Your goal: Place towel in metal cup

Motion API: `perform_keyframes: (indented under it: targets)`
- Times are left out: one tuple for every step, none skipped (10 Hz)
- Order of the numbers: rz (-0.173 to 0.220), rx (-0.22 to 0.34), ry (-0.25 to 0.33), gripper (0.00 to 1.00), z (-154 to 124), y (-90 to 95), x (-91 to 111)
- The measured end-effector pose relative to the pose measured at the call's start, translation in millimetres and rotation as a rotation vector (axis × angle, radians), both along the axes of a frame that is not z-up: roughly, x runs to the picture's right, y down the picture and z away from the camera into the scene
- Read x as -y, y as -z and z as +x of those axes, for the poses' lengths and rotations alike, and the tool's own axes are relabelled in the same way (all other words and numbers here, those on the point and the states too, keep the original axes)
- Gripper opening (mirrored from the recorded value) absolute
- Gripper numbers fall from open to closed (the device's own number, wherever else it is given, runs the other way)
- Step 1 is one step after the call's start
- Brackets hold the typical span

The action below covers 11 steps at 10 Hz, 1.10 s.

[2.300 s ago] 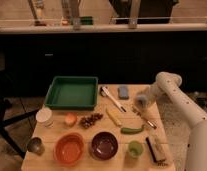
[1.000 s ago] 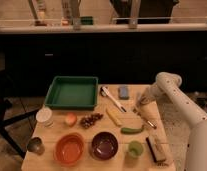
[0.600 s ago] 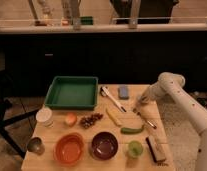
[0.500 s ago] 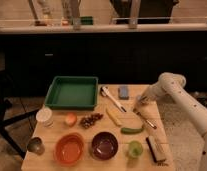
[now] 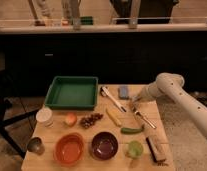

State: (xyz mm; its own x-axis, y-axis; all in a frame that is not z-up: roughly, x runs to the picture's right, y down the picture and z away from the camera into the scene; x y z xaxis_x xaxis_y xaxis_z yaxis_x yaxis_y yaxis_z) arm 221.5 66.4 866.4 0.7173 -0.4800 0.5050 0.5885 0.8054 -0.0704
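The metal cup [image 5: 35,145] is small and dull silver. It stands at the table's front left corner, beside the orange bowl [image 5: 69,149]. My gripper [image 5: 135,102] is at the far right of the table, low over the surface, just right of the blue block [image 5: 123,91] and above a metal utensil [image 5: 142,118]. It is shut, and I cannot tell whether it holds anything. The towel is hidden; no cloth shows around the gripper. The cup is far from the gripper, diagonally across the table.
A green tray [image 5: 72,93] sits at the back left. Across the table lie a white container [image 5: 44,116], an orange fruit [image 5: 70,119], grapes [image 5: 90,120], a purple bowl [image 5: 104,145], a banana [image 5: 113,116], a green vegetable [image 5: 132,130], a green cup [image 5: 135,148] and a brush [image 5: 154,149].
The arm has stretched out, its elbow shifting right, while the gripper has risen slightly and moved left. Nothing on the table has moved.
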Motion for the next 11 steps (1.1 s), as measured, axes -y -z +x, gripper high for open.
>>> perform_keyframes:
  targets:
    - [0.012,0.033,0.040,0.00,-14.9,8.2,-1.3]
    - [0.022,0.060,0.073,0.00,-26.5,15.3,-2.0]
    - [0.037,0.095,0.118,0.00,-39.1,25.7,-2.9]
    - [0.048,0.121,0.150,0.00,-47.1,33.1,-2.7]
    - [0.055,0.138,0.169,0.00,-52.3,37.7,-1.9]
    - [0.060,0.157,0.191,0.00,-59.2,42.1,-1.4]
    - [0.062,0.178,0.215,0.00,-66.5,46.7,-1.3]
    - [0.061,0.194,0.236,0.00,-72.5,50.7,-2.0]
    - [0.056,0.214,0.264,0.00,-80.6,54.0,-3.3]
    - [0.049,0.241,0.305,0.00,-95.5,57.7,-4.3]
    - [0.044,0.260,0.338,0.00,-105.9,60.0,-5.0]
